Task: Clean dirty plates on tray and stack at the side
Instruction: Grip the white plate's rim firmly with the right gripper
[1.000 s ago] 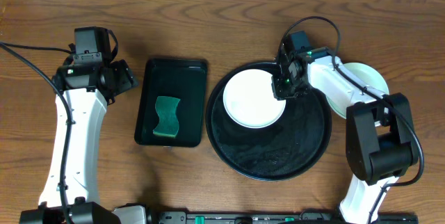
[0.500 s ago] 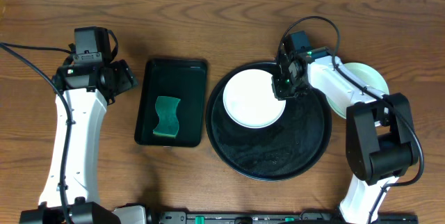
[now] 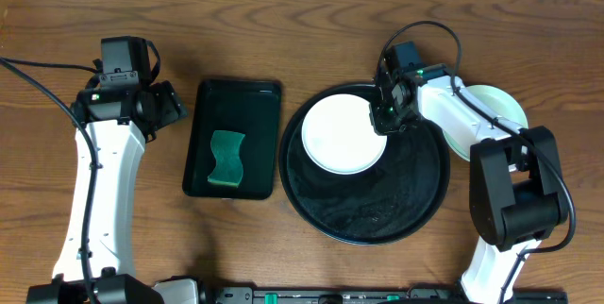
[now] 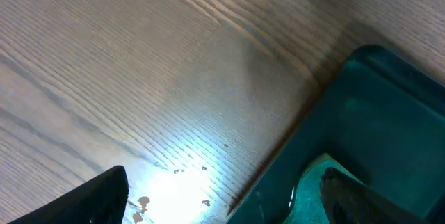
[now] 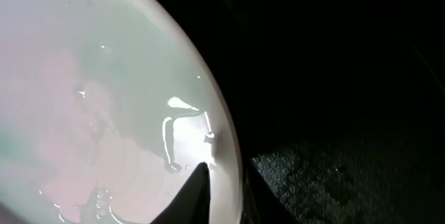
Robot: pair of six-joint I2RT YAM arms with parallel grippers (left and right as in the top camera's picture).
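Note:
A white plate (image 3: pixel 342 136) lies in the upper left of the round black tray (image 3: pixel 415 200). My right gripper (image 3: pixel 385 120) is at the plate's right rim. In the right wrist view one dark finger (image 5: pixel 195 196) rests on the wet inside of the plate (image 5: pixel 104 99) and the other (image 5: pixel 261 196) sits outside over the tray (image 5: pixel 334 57), so the right gripper (image 5: pixel 226 182) is shut on the rim. A pale mint-green plate (image 3: pixel 500 106) lies on the table right of the tray, partly under the right arm. My left gripper (image 3: pixel 170 106) hangs open, holding nothing.
A rectangular dark green tray (image 3: pixel 234 106) with a green sponge (image 3: pixel 226 159) in it stands left of the black tray. In the left wrist view the left gripper (image 4: pixel 222 196) hangs high above the table, just left of that tray, with the sponge (image 4: pixel 313 189) just under one finger.

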